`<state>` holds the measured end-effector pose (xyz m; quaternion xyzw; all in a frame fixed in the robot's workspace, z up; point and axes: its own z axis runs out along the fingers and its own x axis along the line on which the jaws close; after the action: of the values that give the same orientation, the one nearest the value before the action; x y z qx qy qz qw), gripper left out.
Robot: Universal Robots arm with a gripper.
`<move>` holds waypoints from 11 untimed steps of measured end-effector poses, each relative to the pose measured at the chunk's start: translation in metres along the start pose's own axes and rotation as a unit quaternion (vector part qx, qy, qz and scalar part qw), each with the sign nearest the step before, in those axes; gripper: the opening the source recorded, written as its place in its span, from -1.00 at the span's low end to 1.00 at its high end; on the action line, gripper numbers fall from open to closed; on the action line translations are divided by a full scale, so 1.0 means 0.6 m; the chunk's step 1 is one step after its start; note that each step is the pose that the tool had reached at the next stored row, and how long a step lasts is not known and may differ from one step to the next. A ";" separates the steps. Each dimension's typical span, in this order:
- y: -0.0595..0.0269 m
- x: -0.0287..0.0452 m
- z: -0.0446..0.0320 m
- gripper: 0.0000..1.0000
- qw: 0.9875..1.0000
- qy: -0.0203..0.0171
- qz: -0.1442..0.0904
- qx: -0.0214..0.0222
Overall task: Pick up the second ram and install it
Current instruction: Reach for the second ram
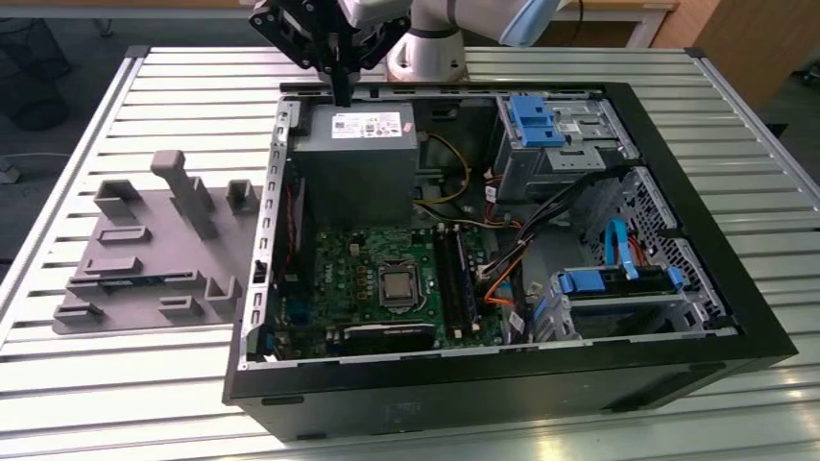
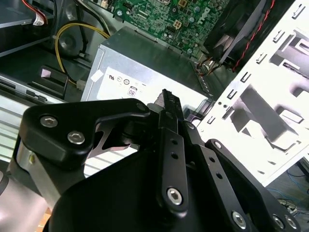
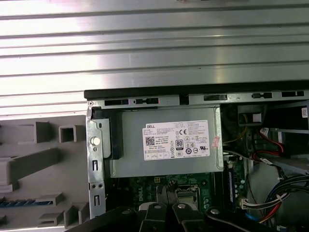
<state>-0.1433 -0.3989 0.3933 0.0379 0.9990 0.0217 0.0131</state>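
Gripper (image 2: 168,101) fingers, closest to the lens in both wrist views, are pressed together with nothing between them. In the exterior view they hang over the 12 o'clock rim of the open computer case (image 1: 513,384), just above the power supply (image 1: 352,158). Survey across the exterior view, starting at 9 o'clock: a grey parts fixture (image 1: 141,230) sits on the slatted table (image 1: 167,86), outside the case. The second ram (image 3: 21,202) lies flat in one of its slots, untouched and well apart from the gripper. Next comes the power supply, carrying a white printed label (image 3: 177,140) with a barcode and certification marks; wording not transcribed. Toward 6 o'clock from it lies the green motherboard (image 1: 372,279). At 1 o'clock stand light-blue drive brackets (image 1: 532,120). Assessment: pick-up not yet begun; it calls for parted fingers and travel toward 8 o'clock to reach the fixture.
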 end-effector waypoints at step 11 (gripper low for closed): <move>-0.001 0.008 0.000 -0.79 1.000 0.000 0.000 0.000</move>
<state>-0.1481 -0.3989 0.3933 0.0379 0.9990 0.0217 0.0130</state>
